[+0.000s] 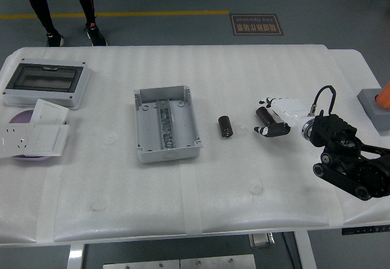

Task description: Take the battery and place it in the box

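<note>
While my right arm reaches in from the lower right of the frame, my right hand lies low on the white table at right of centre, its white palm shell toward the upper right and its dark fingertips pointing left. A dark cylinder sits right against those fingertips, but I cannot tell whether my fingers are closed around it or only touching it. The bulky black wrist and forearm trail off toward the right edge, with a black cable looping above them.

The battery, a short dark cylinder, lies on its side on the table just left of my hand and apart from it, in the middle of the frame. Left of the battery, with a clear gap between them, stands the open grey box, its metal rail running down the inside; nothing else lies in it that I can make out.

In the upper left of the frame lies a grey enclosure with a dark transparent lid, and below it white socket plates rest near the table's left edge. At the right edge a grey block sits on the table. At the top left, 2 legs of a person stand on the floor beyond the far side.
</note>
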